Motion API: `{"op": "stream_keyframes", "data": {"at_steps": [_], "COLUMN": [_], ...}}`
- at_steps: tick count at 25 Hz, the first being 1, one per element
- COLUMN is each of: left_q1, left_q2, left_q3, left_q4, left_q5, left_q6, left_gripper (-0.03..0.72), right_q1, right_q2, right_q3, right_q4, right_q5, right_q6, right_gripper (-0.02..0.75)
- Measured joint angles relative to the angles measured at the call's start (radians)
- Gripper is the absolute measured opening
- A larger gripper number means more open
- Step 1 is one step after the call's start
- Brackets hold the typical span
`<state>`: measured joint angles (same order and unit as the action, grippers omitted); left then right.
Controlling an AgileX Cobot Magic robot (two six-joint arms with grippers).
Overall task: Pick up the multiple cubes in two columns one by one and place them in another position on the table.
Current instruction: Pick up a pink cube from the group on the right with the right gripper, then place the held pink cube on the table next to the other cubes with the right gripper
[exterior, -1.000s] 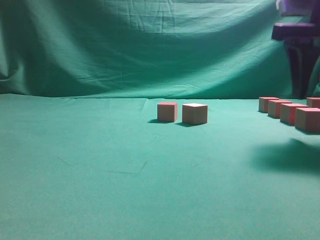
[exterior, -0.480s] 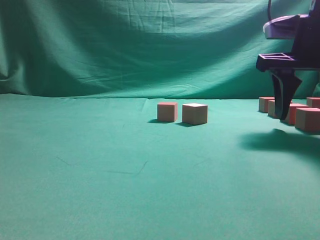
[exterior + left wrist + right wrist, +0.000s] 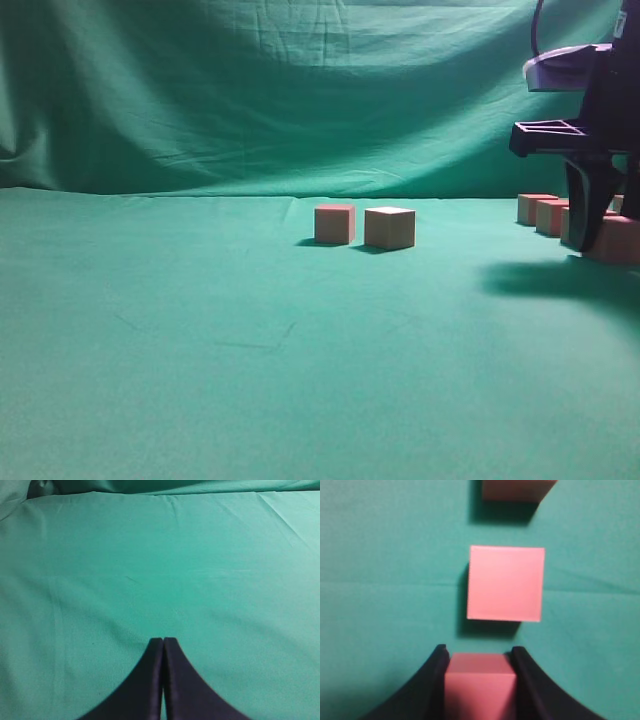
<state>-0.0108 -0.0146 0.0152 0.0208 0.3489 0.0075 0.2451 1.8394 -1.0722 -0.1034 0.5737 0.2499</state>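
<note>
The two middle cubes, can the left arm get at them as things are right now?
Probably yes. The two middle cubes stand alone on the table with nothing around them. The left gripper is shut over bare cloth, holding nothing, and the right gripper is busy far to the right.

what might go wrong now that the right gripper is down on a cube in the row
The right gripper has a cube between its fingers, with the next cube just ahead: lifting at a tilt might nudge it. The fingers seem to meet the cube's sides along most of their length, so it should not slip when raised.
</note>
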Motion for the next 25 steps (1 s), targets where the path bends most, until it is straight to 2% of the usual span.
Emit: {"op": "stream_keyframes", "data": {"at_steps": [6, 10, 15, 21, 25], "left_q1": [0.0, 0.0, 0.0, 0.0, 0.0], "left_q2": [0.0, 0.0, 0.0, 0.0, 0.0], "left_q3": [0.0, 0.0, 0.0, 0.0, 0.0], "left_q4": [0.0, 0.0, 0.0, 0.0, 0.0], "left_q5": [0.0, 0.0, 0.0, 0.0, 0.0], "left_q6": [0.0, 0.0, 0.0, 0.0, 0.0], "left_gripper": [0.0, 0.0, 0.0, 0.0, 0.0], "right_q1": [0.0, 0.035, 0.163, 0.356, 0.434], "right_q2": [0.002, -0.002, -0.011, 0.042, 0.188], "right_q3": [-0.101, -0.244, -0.449, -0.711, -0.883], "right_q4": [0.011, 0.127, 0.271, 0.29, 0.288], "right_q5": [0.174, 0.373, 0.557, 0.601, 0.656], "right_q6": [-0.005, -0.136, -0.213, -0.4, -0.567], "right_gripper": [0.274, 0.274, 0.274, 0.274, 0.274]}}
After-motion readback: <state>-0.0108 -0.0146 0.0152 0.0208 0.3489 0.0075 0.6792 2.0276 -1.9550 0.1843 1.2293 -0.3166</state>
